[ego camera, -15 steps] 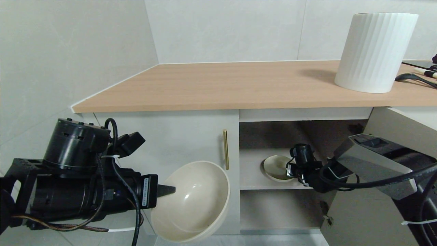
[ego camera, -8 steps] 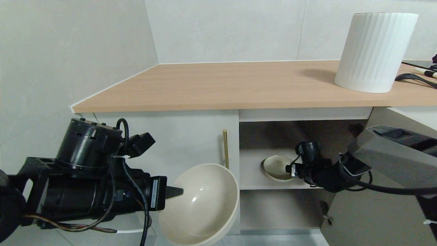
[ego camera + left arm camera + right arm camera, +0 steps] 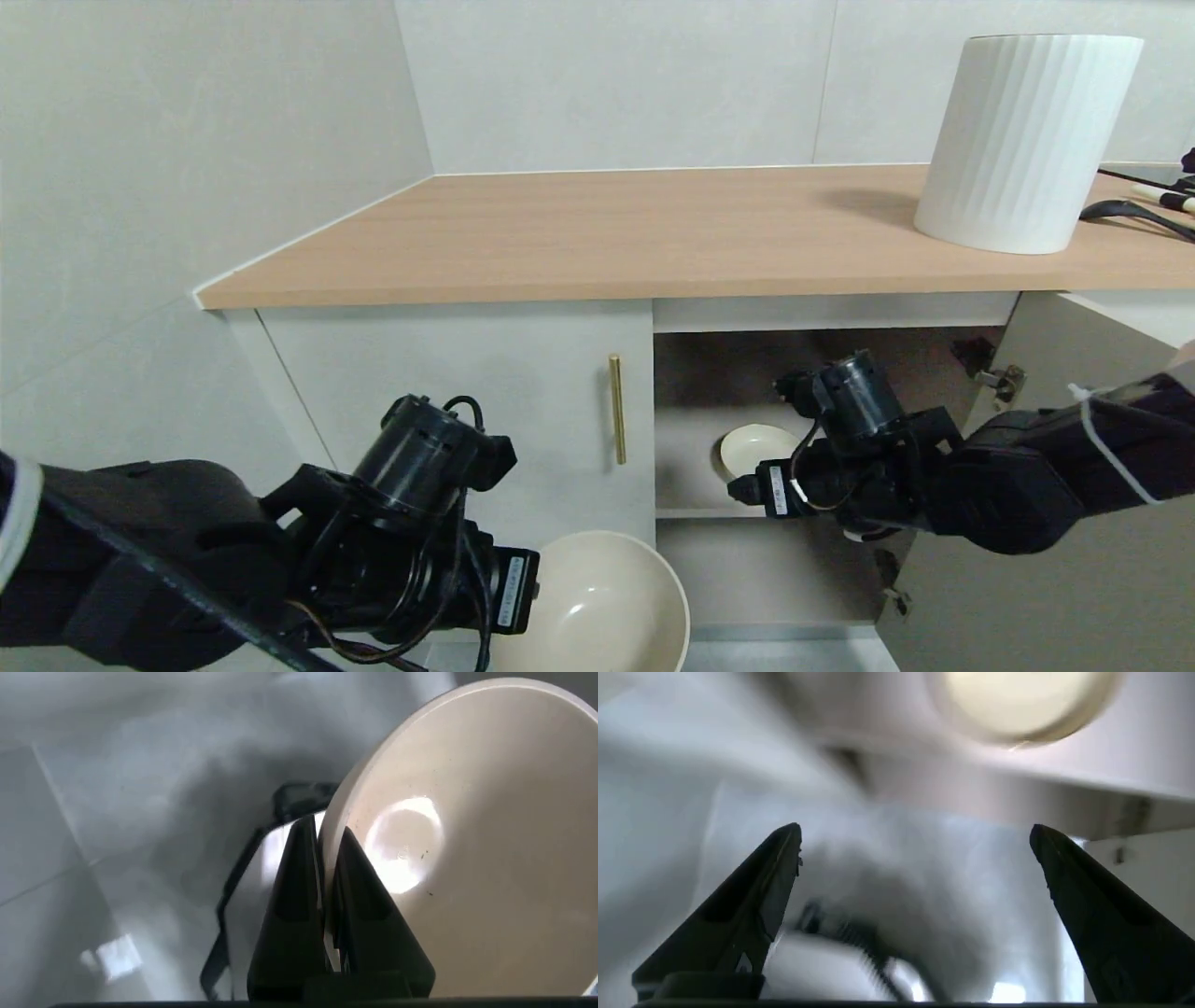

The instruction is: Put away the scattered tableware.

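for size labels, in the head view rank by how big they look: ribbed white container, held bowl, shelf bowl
1. ribbed white container
2. held bowl, near the camera, cropped
3. shelf bowl, farther back

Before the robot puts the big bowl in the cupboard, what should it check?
1. Left claw pinches the bowl by its rim: ok.
2. Cupboard door is open: ok.
3. Right claw is open and empty: ok.
4. Way to the shelf is free: not ok, the right arm sits in front of the opening.
5. Shelf has room beside the small dish: cannot tell; some bare shelf shows, but the bowl is bigger than the dish.
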Robot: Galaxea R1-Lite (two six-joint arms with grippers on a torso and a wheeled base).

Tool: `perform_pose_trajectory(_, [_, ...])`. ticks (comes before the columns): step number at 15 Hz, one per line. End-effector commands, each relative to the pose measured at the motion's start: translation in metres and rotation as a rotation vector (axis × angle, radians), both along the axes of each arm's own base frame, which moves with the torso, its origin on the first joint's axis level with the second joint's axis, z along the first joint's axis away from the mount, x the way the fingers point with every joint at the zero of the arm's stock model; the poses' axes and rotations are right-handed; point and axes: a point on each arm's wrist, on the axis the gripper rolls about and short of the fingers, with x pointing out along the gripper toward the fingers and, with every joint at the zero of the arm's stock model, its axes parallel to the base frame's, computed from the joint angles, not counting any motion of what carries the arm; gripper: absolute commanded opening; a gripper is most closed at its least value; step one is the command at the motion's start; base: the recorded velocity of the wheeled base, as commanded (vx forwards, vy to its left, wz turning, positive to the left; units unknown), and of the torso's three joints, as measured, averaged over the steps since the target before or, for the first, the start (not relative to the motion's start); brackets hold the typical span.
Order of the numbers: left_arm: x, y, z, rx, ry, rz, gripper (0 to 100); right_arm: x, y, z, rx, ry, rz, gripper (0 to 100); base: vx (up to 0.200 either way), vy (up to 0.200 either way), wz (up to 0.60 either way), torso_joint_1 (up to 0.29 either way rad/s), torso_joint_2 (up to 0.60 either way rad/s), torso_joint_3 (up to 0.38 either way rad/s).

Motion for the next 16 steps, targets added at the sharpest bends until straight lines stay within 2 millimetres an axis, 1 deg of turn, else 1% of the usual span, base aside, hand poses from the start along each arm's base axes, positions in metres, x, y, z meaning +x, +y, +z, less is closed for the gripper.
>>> perform_pose_trajectory(1, [0.004,-0.006,-0.018,0.038,0.051,-0.008,0,-0.038,0.011,0.036,0.042,-0.042,0.1,100,0.0,0.0,0.0,0.0,0.0,0.0])
perform_pose_trajectory(3, [0.005,-0.006,-0.019,0.067,0.038,0.01,0,-0.064,0.018,0.044,0.05,0.01,0.208,100,0.0,0.0,0.0,0.0,0.0,0.0])
perform_pose_trajectory(5, [0.004,-0.01,-0.022,0.109,0.02,0.026,0,-0.079,0.025,0.042,0.05,0.054,0.288,100,0.0,0.0,0.0,0.0,0.0,0.0])
perform_pose_trajectory(6, [0.005,-0.01,-0.022,0.111,0.017,0.034,0,-0.082,0.028,0.042,0.048,0.058,0.304,100,0.0,0.0,0.0,0.0,0.0,0.0])
perform_pose_trajectory(7, [0.006,-0.011,-0.021,0.105,0.002,0.054,0,-0.088,0.035,0.035,0.031,0.077,0.332,100,0.0,0.0,0.0,0.0,0.0,0.0])
perform_pose_trajectory(8, [0.006,-0.011,-0.021,0.105,0.002,0.054,0,-0.088,0.035,0.035,0.031,0.077,0.332,100,0.0,0.0,0.0,0.0,0.0,0.0])
perform_pose_trajectory(9, [0.005,-0.012,-0.014,0.104,-0.062,0.074,0,-0.091,0.044,0.02,-0.002,0.113,0.355,100,0.0,0.0,0.0,0.0,0.0,0.0])
perform_pose_trajectory(10, [0.004,-0.012,-0.011,0.101,-0.081,0.079,0,-0.088,0.048,0.013,-0.017,0.126,0.352,100,0.0,0.0,0.0,0.0,0.0,0.0])
perform_pose_trajectory(13, [0.002,-0.013,-0.008,0.099,-0.092,0.074,0,-0.084,0.052,0.008,-0.011,0.126,0.341,100,0.0,0.0,0.0,0.0,0.0,0.0])
perform_pose_trajectory(16, [-0.002,-0.015,-0.004,0.087,-0.103,0.062,0,-0.078,0.06,0.004,0.045,0.115,0.306,100,0.0,0.0,0.0,0.0,0.0,0.0])
